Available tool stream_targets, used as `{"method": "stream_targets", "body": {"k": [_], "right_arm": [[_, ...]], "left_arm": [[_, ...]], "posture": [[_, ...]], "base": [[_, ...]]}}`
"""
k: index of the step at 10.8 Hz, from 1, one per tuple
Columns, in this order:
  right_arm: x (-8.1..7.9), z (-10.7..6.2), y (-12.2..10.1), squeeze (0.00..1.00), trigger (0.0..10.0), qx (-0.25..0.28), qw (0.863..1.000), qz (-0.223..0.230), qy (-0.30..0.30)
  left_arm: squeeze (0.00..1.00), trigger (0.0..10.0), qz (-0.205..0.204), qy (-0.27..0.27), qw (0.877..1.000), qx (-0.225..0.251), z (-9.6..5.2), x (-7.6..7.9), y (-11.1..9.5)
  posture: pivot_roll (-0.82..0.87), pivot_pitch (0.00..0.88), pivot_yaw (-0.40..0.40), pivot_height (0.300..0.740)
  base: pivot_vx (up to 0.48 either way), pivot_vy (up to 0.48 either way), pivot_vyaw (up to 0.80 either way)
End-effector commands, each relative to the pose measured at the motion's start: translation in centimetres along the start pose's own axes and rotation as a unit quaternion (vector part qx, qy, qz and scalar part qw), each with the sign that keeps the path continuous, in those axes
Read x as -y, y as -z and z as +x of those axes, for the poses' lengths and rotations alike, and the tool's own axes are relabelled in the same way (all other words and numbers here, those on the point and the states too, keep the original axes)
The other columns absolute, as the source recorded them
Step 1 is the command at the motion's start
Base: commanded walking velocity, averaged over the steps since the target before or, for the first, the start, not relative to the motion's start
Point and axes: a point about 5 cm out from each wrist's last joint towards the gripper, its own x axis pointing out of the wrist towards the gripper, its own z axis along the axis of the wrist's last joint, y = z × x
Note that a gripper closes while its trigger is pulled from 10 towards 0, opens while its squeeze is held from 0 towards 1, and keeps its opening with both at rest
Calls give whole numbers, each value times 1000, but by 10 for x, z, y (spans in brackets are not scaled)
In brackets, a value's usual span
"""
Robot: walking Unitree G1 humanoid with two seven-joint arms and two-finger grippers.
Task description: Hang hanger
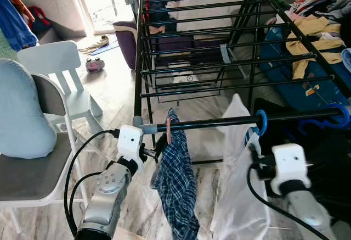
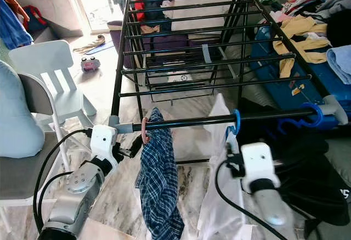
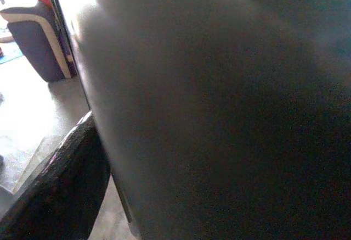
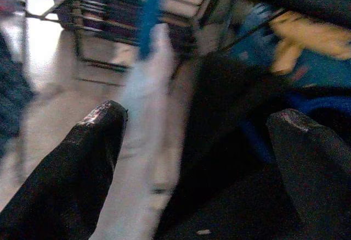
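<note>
A black drying rack (image 1: 219, 122) stands before me. On its nearest rail a pink hanger (image 1: 168, 130) carries a blue plaid shirt (image 1: 175, 185). Further right, a blue hanger (image 1: 262, 122) holds a white garment (image 1: 236, 196), and another blue hanger (image 1: 329, 122) hooks the rail's right end. My left gripper (image 1: 156, 145) is open just left of the plaid shirt, under the pink hook; dark cloth blurs most of the left wrist view. My right gripper (image 4: 203, 157) is open right below the blue hanger (image 4: 151, 15), with nothing between its fingers.
A white child's chair (image 1: 60, 70) and a grey chair (image 1: 33, 179) with a light blue cushion (image 1: 22, 113) stand at my left. Clothes (image 1: 315, 31) are piled over a blue bag (image 1: 296, 81) at the right. A purple sofa (image 1: 129, 37) is behind the rack.
</note>
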Motion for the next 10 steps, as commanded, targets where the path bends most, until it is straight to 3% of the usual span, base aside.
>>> {"method": "stream_targets", "body": {"k": [1,2,4,6,7,8,9,10], "right_arm": [[12,-2,-11,1000,10000,29,999,-22,36],[25,-3,-8,1000,10000,25,995,-48,78],[35,-1,-2,1000,10000,13,993,-58,104],[61,2,5,976,10000,-13,980,-92,177],[73,3,18,541,10000,-45,975,-110,189],[83,5,30,67,10000,-78,972,-130,180],[99,6,48,0,10000,-123,965,-161,170],[107,6,52,0,10000,-132,962,-157,179]], "left_arm": [[0,10000,3,9,1000,0,5,2,-3],[0,10000,3,9,1000,-3,7,2,-2],[0,10000,4,8,1000,0,8,2,-3],[0,10000,12,-4,1000,5,9,-2,-4],[0,10000,15,2,1000,4,9,-1,-5],[0,10000,42,14,999,-26,8,0,-2],[0,10000,57,63,996,-13,5,9,-11],[0,10000,66,76,995,-10,4,10,-13]], "posture": [[-258,0,66,740],[-261,0,65,740],[-260,0,65,740],[-253,0,61,740],[-248,0,60,740],[-245,0,60,740],[-229,0,61,740],[-224,0,66,740]], "base": [[0,0,0],[0,0,0],[0,0,0],[0,0,0],[0,0,0],[0,0,0],[0,0,0],[0,0,0]]}}
